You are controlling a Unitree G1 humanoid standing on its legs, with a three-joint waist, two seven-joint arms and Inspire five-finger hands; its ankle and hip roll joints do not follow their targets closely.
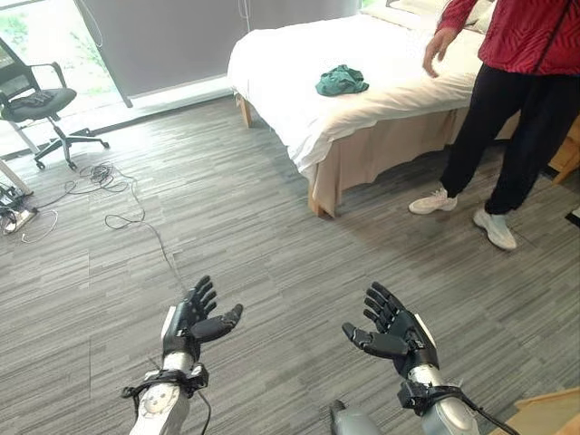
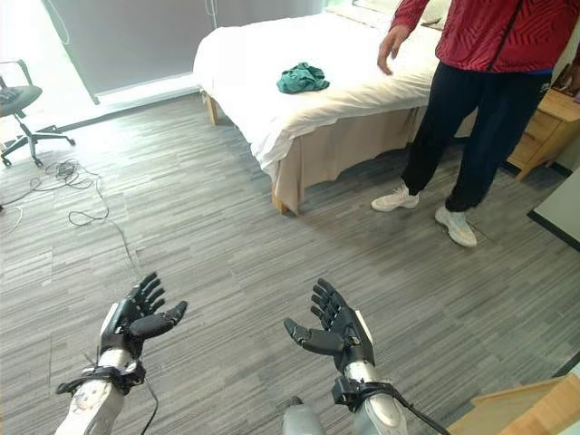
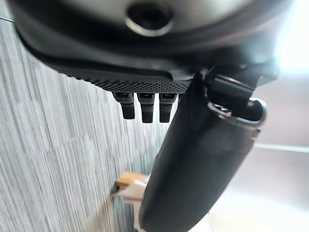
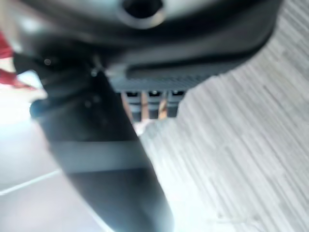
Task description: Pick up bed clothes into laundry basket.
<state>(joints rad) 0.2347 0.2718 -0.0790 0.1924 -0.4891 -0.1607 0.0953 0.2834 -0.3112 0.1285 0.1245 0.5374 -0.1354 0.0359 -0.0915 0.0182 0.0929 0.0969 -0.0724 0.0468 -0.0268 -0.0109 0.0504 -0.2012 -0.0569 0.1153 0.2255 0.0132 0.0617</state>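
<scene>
Wide grey plank floor (image 1: 272, 236) between the robot hands and the bed (image 1: 362, 100), with lots of open room in the middle. Bed corner and its wooden leg (image 1: 317, 207) jutting out toward the open floor. Black office chair (image 1: 41, 104) far off at the left by the window, with thin cables (image 1: 100, 181) lying loose on the floor near it. Person in a red top and black trousers (image 1: 507, 118) standing at the right side of the bed, white shoes (image 1: 494, 227) on the floor, one hand (image 1: 439, 47) hanging over the sheet. Wooden nightstand (image 2: 544, 127) just behind the person.

Left robot hand (image 1: 195, 322) low at the left, fingers spread and straight, thumb out, nothing in it. Right robot hand (image 1: 394, 331) low at the right, fingers also spread wide, thumb out, nothing in it. Both up in the air over bare floor, palms turned toward each other, well apart.

Green bundle of clothes (image 1: 342, 81) crumpled on top of the white bed sheet, near the middle of the bed, well apart from both robot hands and far ahead of them. Closer to the person's hand than to either robot hand, but not touching it.

Corner of a light wooden thing (image 1: 544, 412) at the lower right edge, too little in view to tell what.
</scene>
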